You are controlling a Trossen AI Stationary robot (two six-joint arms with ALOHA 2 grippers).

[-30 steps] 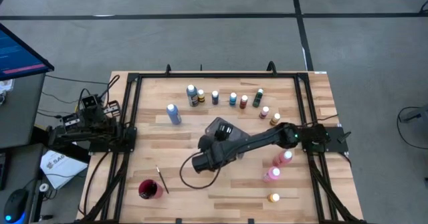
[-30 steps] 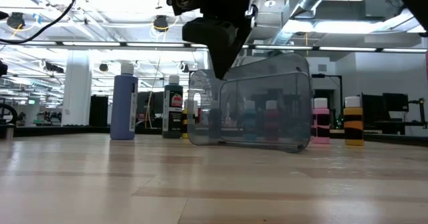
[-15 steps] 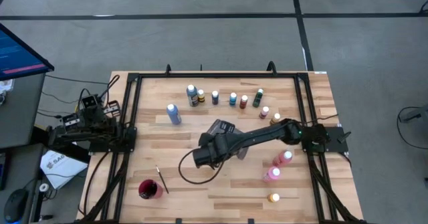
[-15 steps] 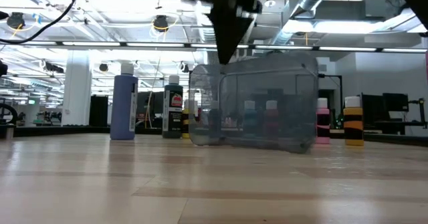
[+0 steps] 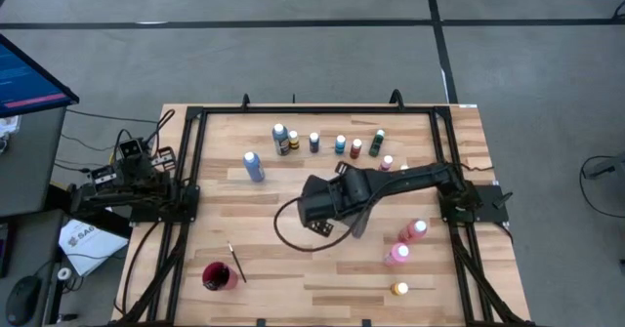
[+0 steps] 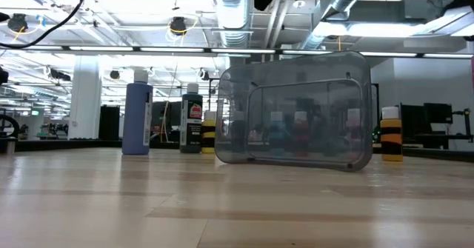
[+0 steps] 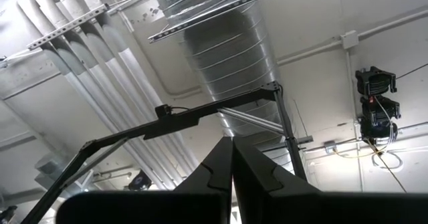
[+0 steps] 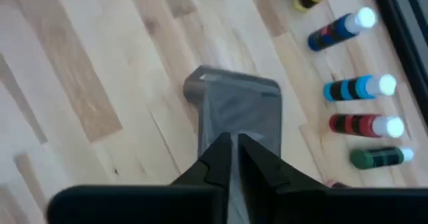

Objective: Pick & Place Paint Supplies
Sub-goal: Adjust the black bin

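Your right gripper is holding nothing, its fingers nearly shut above a clear plastic bin and clear of it. The bin is standing on its side on the tabletop below the gripper, its open mouth not yet facing up; in the low view its lower edge is on the tabletop.

Working outward from the gripper, the paint bottles are standing in a loose row beyond the bin on its far side, near but clear of it; in the wrist view a blue one, a second blue one, a red one and a green one are lining up just off the bin's far wall. Two pink bottles and a yellow one are sitting on the gripper's near side, toward the arm's base.

The paintbrush is lying well apart, across the tabletop beside the red cup, its long axis running roughly near-to-far.

Your left gripper is parked off the tabletop's left edge, pointing at the ceiling with its fingers pressed together, so the right arm is the nearer one to every bottle.
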